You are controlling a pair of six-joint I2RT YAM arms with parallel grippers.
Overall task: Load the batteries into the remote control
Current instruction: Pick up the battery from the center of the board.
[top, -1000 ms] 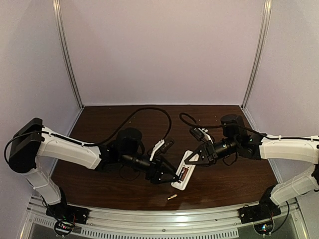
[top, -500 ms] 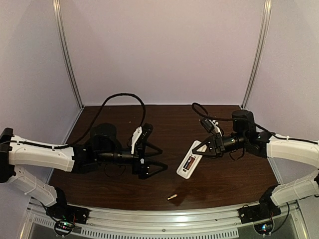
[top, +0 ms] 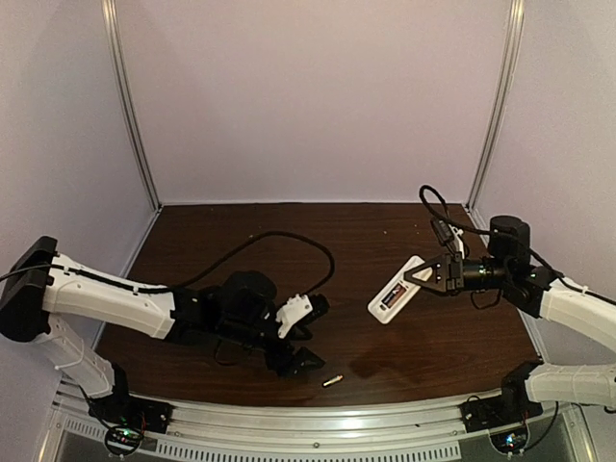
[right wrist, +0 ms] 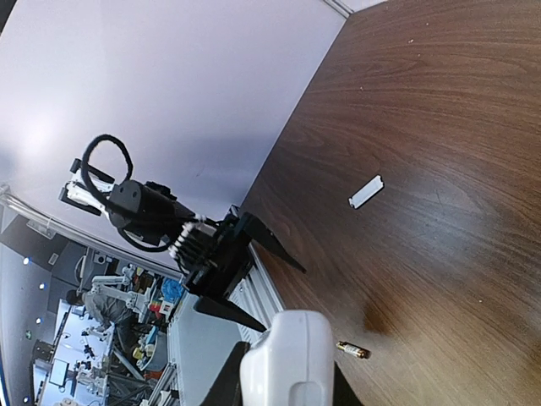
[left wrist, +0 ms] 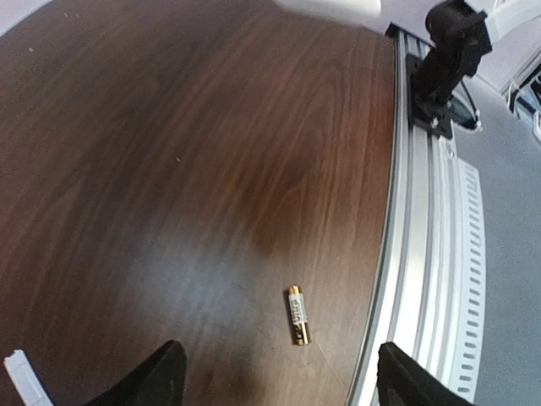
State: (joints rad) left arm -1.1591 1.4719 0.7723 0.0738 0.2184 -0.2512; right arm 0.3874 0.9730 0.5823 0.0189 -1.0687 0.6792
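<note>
My right gripper (top: 412,281) is shut on the white remote control (top: 391,295) and holds it tilted above the table, battery recess facing up. A dark reddish item shows in the recess; I cannot tell if it is the bluish-purple battery. In the right wrist view the remote (right wrist: 287,359) sits between my fingers (right wrist: 226,382). The gold battery (top: 332,381) lies near the front edge. My left gripper (top: 312,333) is open and empty just left of it. In the left wrist view the battery (left wrist: 297,315) lies ahead of the open gripper (left wrist: 283,385).
The thin white cover strip (right wrist: 365,192) lies flat on the table beyond the battery (right wrist: 353,351); its end shows in the left wrist view (left wrist: 21,381). The aluminium rail (left wrist: 414,254) runs along the table's front edge, close to the battery.
My right gripper has lifted the remote and carried it right and back. My left gripper has let go, pulled back left, then swung toward the front near the gold battery.
</note>
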